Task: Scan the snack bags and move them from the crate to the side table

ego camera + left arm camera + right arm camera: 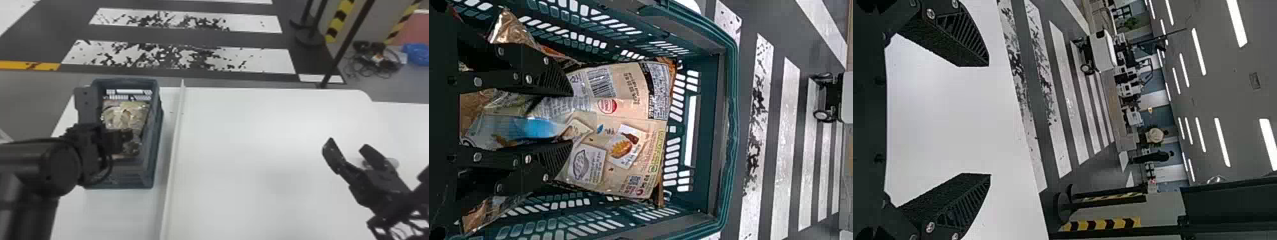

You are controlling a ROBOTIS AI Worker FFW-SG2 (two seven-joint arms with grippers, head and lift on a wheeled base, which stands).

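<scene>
Snack bags point(629, 107), several: we list them inside the crate point(155, 102), one with its printed beige back showing. Crate: one, on the white tabletop point(255, 127), a thin raised strip point(177, 134) running along just beside its right side. Left gripper point(127, 142): at the bags within the crate, partly open; whether it is closing on one, we cannot tell. Right gripper point(347, 146): over the tabletop, well apart to the crate's right, fingers open, nothing between them.
</scene>
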